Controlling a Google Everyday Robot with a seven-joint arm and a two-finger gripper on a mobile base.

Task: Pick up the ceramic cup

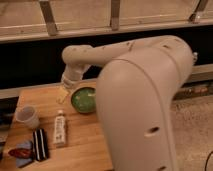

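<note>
At the right side of the wooden table [82,147], the robot's bulky pale arm [145,100] is filling the foreground and hiding that whole part of the tabletop. The gripper [62,94] is hanging well above the back of the table, just left of the green bowl [84,99]. Its yellowish tip is blending into the wood, so I cannot tell whether it is open or closed. One ceramic cup [27,116] is standing upright near the left edge, apart from the gripper. One white tube [59,128] is lying in front of the bowl, and one dark striped packet [40,145] is lying left of it. A red and blue thing [20,151] is sitting at the lower left corner, too unclear to name.
</note>
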